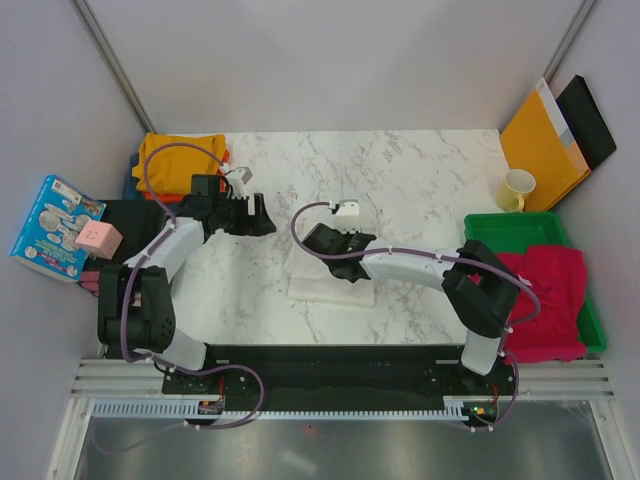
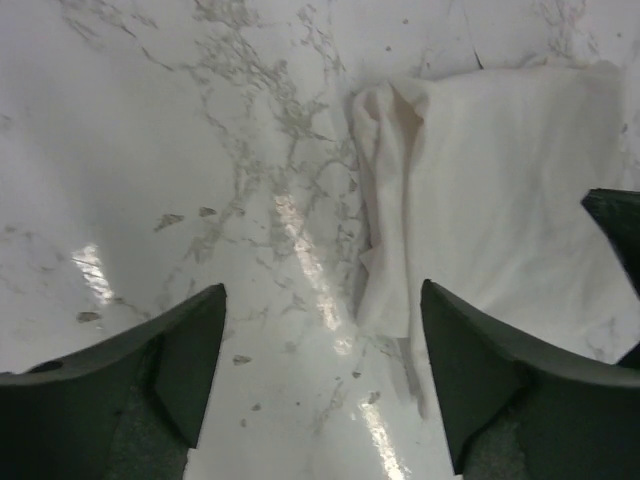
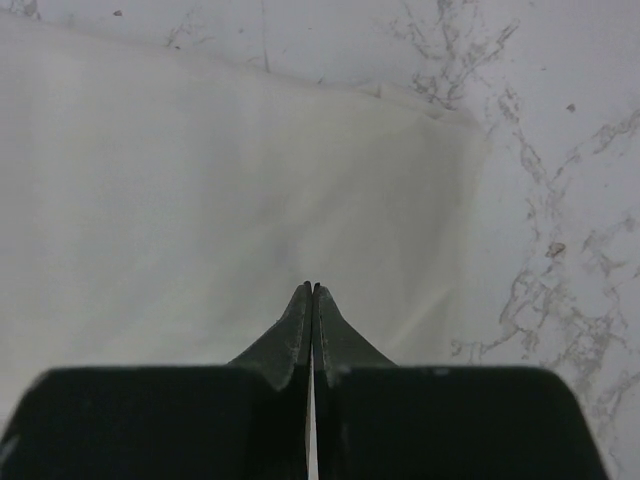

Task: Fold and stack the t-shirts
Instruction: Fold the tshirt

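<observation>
Closed right fingers (image 3: 310, 300) hover over the white t-shirt (image 3: 200, 200).

A green plastic tray (image 1: 500, 230) sits well right of the right claw (image 1: 325, 238), with a pale yellow mug (image 1: 517, 188) just behind it. A blue printed box (image 1: 50, 228) lies far to the claw's left.

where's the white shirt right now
In the top view the folded white t-shirt lies mid-table beneath the right tool, with the left tool just off its left edge.

The table (image 1: 420, 180) is white marble with grey veins. A white shirt (image 1: 320, 285) lies on it, a mustard shirt (image 1: 185, 170) sits at the far-left corner, and a crimson-pink shirt (image 1: 545, 290) drapes the green tray (image 1: 500, 222).
</observation>
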Robot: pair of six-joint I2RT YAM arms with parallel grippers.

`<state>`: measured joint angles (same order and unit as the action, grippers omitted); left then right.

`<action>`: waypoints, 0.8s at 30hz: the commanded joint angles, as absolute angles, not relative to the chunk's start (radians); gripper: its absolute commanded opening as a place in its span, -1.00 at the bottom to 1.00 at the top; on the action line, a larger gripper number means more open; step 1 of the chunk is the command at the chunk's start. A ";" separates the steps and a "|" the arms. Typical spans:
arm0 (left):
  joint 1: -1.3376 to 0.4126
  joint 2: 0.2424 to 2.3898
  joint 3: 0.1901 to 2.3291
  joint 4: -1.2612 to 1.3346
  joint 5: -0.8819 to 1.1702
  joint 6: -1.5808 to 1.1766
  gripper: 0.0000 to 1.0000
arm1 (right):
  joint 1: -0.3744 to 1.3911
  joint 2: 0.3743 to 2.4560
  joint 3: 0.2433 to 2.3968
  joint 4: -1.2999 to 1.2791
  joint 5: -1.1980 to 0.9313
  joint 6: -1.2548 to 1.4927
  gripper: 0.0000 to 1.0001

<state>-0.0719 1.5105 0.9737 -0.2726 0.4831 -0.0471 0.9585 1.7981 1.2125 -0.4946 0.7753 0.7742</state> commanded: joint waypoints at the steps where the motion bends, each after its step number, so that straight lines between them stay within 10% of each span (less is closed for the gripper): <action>1: -0.135 1.523 0.989 -0.345 0.586 -0.095 0.50 | 0.956 1.861 1.299 -0.414 0.697 0.802 -1.00; 14: -0.176 1.663 0.992 -0.321 0.612 -0.144 0.25 | 0.896 1.922 1.246 -0.388 0.620 0.896 -1.00; 24: -0.242 1.761 1.014 -0.319 0.614 -0.175 0.71 | 0.864 1.953 1.201 -0.388 0.581 0.916 -1.00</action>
<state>-0.2062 1.7367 0.9771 -0.3237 0.5865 -0.1375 0.8722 1.9278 1.2324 -0.3912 0.6025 0.8860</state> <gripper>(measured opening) 0.788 0.007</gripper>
